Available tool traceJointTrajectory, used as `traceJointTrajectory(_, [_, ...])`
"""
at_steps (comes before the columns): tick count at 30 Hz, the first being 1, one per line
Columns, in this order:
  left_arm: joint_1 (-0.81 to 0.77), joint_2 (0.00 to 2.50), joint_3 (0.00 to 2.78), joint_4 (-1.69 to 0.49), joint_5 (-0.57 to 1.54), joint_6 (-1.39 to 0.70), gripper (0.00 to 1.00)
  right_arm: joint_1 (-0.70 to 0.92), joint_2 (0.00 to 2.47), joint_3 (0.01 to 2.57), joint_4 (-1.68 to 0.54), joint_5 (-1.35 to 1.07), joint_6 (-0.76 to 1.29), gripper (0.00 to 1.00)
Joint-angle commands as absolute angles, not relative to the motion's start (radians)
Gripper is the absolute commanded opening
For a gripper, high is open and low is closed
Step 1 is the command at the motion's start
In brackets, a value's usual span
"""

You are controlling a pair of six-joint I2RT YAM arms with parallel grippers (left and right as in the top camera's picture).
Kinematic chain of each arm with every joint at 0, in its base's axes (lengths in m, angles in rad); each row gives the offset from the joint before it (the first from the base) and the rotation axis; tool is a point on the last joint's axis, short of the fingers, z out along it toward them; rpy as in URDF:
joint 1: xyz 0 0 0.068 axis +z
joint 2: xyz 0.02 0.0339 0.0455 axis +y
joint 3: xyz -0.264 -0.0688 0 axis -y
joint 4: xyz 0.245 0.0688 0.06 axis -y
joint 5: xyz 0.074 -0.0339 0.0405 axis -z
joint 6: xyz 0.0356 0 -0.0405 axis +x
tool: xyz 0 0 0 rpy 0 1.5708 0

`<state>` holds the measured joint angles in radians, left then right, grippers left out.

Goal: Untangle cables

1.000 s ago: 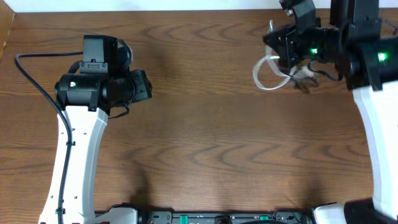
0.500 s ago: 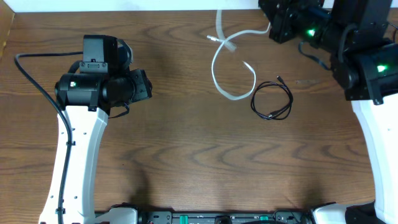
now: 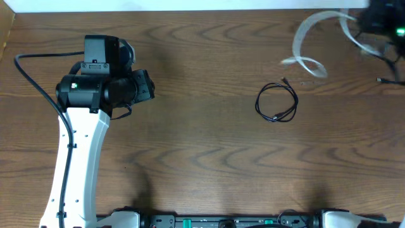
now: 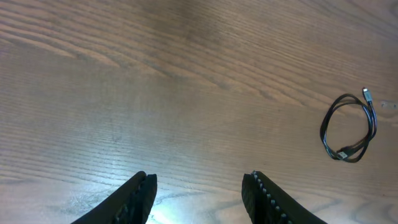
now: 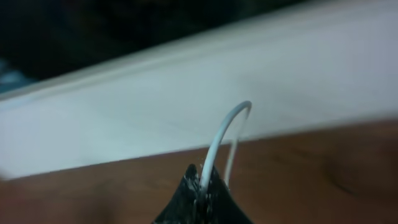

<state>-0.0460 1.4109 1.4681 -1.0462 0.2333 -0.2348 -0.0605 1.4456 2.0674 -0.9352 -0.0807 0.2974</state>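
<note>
Wooden table (image 3: 202, 164) filling the overhead view. At left, left gripper (image 4: 199, 185), fingers spread apart, holding nothing. Bottom centre of the right wrist view, right gripper (image 5: 200, 194), pinched tight on white cable (image 5: 213, 146), which arches upward, blurred. Right of centre overhead, black cable (image 4: 346, 154), coiled flat, well apart from the white one.

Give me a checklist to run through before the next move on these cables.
1. Grip of right gripper on round white cable: ok, shut on it.
2. Separation of thin black coiled cable from the white one: ok, it lies alone on the brown wooden table.
3. State of left gripper: ok, open and empty.
4. White cable's free end off the table: cannot tell, blurred.
5. Black cable free of knots: cannot tell.
</note>
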Motion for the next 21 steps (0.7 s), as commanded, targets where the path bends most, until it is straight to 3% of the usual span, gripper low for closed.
traceJointTrajectory(1, [-0.047,1.418,1.477,-1.046,0.223,-0.229,0.5,-0.199,1.449,2.076,-1.007,-0.031,0.302,0.01])
traceJointTrajectory(13, [-0.047,1.418,1.477,-1.035,0.224,-0.229,0.5,-0.658,1.507,2.073,-1.145,-0.033,0.322,0.01])
traceJointTrajectory(21, [-0.047,1.418,1.477,-1.036,0.224,-0.229,0.49,-0.802,1.644,2.073,-1.153,-0.031,0.329,0.01])
